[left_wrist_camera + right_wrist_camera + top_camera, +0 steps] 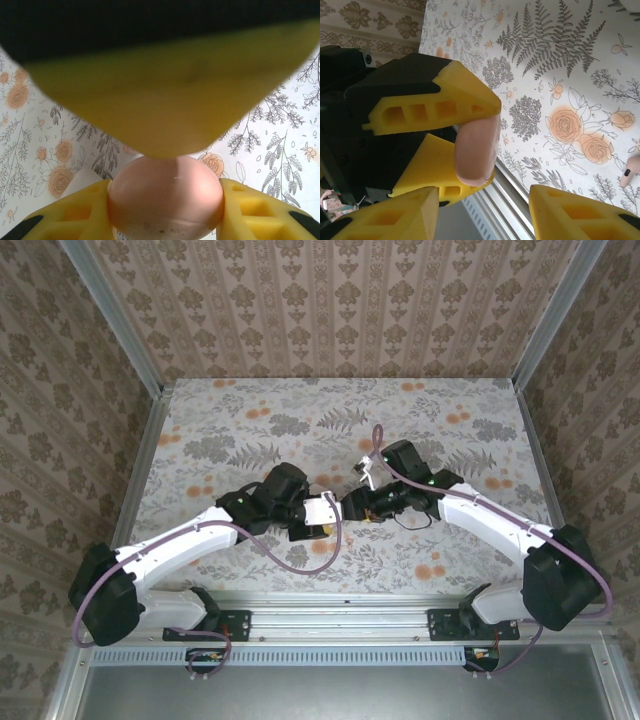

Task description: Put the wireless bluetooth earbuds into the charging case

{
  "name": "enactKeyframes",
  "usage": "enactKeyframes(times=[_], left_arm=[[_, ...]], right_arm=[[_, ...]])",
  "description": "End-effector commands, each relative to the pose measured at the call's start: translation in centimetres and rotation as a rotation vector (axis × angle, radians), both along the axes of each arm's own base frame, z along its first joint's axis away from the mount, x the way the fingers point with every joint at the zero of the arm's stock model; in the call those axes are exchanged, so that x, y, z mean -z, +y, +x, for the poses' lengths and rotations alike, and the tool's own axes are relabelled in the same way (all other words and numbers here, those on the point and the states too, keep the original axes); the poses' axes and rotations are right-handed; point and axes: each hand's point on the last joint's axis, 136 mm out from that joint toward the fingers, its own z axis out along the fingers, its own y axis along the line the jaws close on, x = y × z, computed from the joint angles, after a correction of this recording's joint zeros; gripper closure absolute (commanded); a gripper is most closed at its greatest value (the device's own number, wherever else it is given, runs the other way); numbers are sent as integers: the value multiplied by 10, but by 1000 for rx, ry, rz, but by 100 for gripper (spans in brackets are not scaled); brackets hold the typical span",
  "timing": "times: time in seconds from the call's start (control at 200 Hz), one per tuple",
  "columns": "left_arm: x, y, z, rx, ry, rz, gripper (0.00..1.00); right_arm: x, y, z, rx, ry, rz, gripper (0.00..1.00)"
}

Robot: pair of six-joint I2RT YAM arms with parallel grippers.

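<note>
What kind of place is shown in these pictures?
Probably a robot test booth, not a home: wallpapered walls enclose a floral table, metal framing edges it, and the left arm and right arm are bolted to its near edge.

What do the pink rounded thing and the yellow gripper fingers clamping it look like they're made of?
The pink rounded thing looks like hard plastic, smooth satin finish: soft highlight, faint seam. The yellow gripper fingers look like matte plastic or rubber, unclear which; hollow moulded cells show.
</note>
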Motion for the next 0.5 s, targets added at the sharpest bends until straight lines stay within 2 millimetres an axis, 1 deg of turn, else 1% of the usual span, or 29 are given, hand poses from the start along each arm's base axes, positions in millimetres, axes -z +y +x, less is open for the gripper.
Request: enactKeyframes(times=[0.0, 0.145, 0.16, 0.205, 0.495], left_arm=[[-21, -10, 5, 9, -42, -49, 65], [-21, -10, 4, 7, -40, -49, 65], [-21, -10, 4, 7, -40, -49, 65], [-22, -10, 4, 7, -42, -50, 65], [-27, -13, 4, 10, -56, -69, 65]], right_arm=[[1, 8, 3, 4, 4, 33, 50], [0, 14, 1, -3, 2, 49, 51], [8, 14, 1, -2, 24, 35, 51], [11, 15, 1, -4, 30, 32, 51], [14, 23, 4, -9, 35, 39, 60]])
